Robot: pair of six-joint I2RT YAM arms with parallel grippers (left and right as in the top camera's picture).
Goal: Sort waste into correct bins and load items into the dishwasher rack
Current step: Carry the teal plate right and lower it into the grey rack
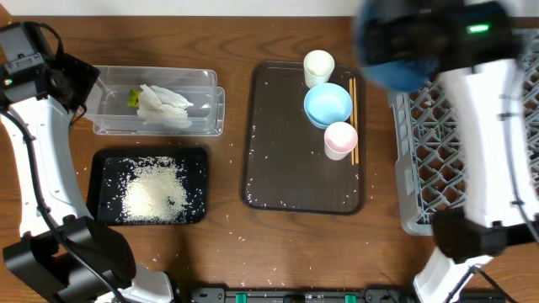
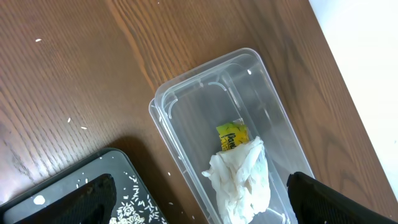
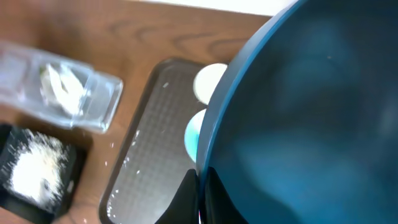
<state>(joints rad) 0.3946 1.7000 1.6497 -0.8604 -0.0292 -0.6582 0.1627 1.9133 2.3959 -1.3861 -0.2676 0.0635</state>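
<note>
The right hand is clamped on the rim of the big dark-blue dish. From overhead, the dish is blurry at 1 o'clock. It is held near the far corner of the grey rack, which sits at 3 o'clock on the worktop.

The left hand is spread wide with nothing in it, over the clear tub at 10 o'clock. The tissue and snack wrapper lie in the tub. The rice is in the black tray at 8 o'clock.

On the brown tray in the middle are the white cup, light-blue bowl, pink cup and chopsticks.
</note>
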